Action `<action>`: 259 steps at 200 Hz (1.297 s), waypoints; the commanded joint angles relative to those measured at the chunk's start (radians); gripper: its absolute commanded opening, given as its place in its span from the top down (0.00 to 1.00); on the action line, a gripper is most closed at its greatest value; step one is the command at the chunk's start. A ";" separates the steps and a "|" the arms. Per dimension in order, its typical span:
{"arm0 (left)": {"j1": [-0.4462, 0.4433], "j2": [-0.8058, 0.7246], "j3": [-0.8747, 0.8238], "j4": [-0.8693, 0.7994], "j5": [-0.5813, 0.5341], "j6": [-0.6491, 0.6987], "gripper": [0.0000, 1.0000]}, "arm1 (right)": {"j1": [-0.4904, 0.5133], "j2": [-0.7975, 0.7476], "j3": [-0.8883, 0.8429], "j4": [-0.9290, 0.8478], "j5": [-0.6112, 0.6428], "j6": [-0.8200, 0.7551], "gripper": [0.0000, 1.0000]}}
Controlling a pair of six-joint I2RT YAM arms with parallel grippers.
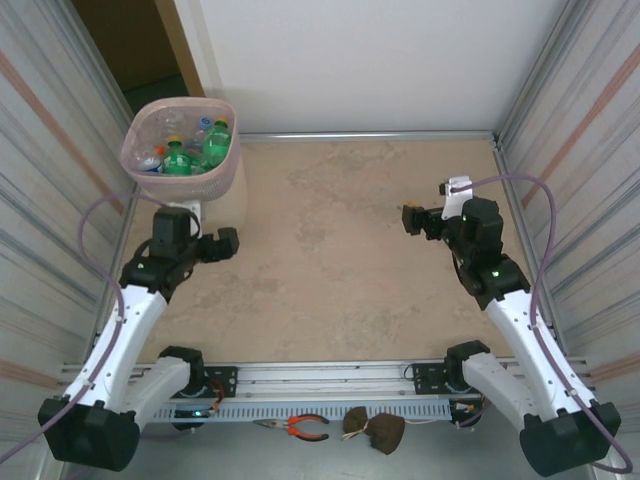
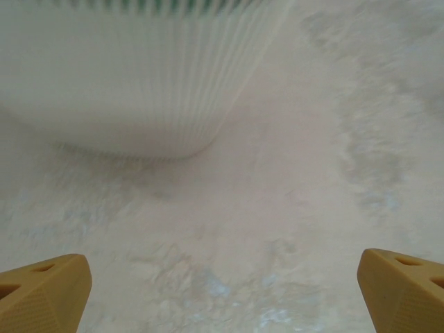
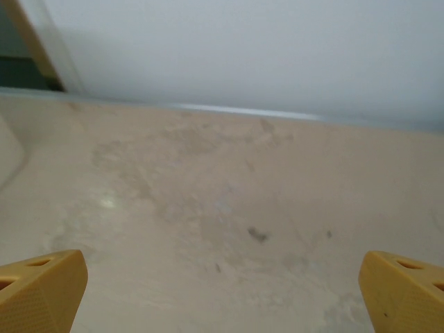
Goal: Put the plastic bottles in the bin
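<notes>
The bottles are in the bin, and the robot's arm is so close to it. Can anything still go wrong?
Maybe. The left gripper hangs open right beside the bin, so a careless swing could bump the tall bin and tip it over. The plastic bottles are piled up near the rim, so even a small tilt might spill some back out.

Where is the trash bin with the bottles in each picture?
Top external: the bin stands at the far left corner, with plastic bottles inside.
Left wrist: its pale ribbed wall is at the upper left, close and blurred.
Right wrist: a curved beige sliver at the left edge is probably the bin.
Shared landmark: the mottled beige tabletop it stands on.
</notes>
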State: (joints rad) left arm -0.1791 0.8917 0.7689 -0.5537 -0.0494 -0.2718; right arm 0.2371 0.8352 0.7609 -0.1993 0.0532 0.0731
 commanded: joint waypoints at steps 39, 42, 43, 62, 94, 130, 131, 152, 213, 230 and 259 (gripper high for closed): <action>-0.003 -0.013 -0.271 0.360 -0.294 0.006 0.01 | -0.193 0.073 -0.282 0.286 0.078 0.078 0.01; -0.003 -0.009 -0.279 0.379 -0.300 0.015 0.01 | -0.204 0.084 -0.293 0.302 0.076 0.083 0.01; -0.002 -0.009 -0.281 0.389 -0.300 0.018 0.01 | -0.209 0.086 -0.296 0.307 0.076 0.083 0.01; 0.012 0.031 -0.281 0.462 -0.277 0.100 0.01 | -0.260 0.148 -0.336 0.393 0.079 0.085 0.01; 0.035 0.153 -0.346 0.741 -0.252 0.273 0.01 | -0.284 0.300 -0.365 0.579 0.099 0.076 0.00; 0.138 0.285 -0.409 1.009 -0.129 0.285 0.01 | -0.283 0.433 -0.385 0.771 0.068 0.061 0.01; 0.143 0.287 -0.412 1.018 -0.123 0.284 0.01 | -0.283 0.435 -0.386 0.778 0.067 0.061 0.01; 0.203 0.319 -0.433 1.123 -0.017 0.272 0.01 | -0.286 0.502 -0.398 0.875 0.036 0.059 0.01; 0.231 0.518 -0.405 1.347 0.205 0.298 0.01 | -0.293 0.626 -0.411 1.037 -0.045 0.034 0.01; 0.232 0.577 -0.381 1.359 0.257 0.318 0.01 | -0.294 0.669 -0.411 1.075 -0.068 0.029 0.01; 0.230 0.623 -0.380 1.396 0.305 0.340 0.01 | -0.294 0.698 -0.382 1.042 -0.093 0.017 0.01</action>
State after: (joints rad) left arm 0.0517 1.4883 0.3656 0.7555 0.1562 0.0238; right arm -0.0528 1.5234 0.3614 0.8196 -0.0021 0.1192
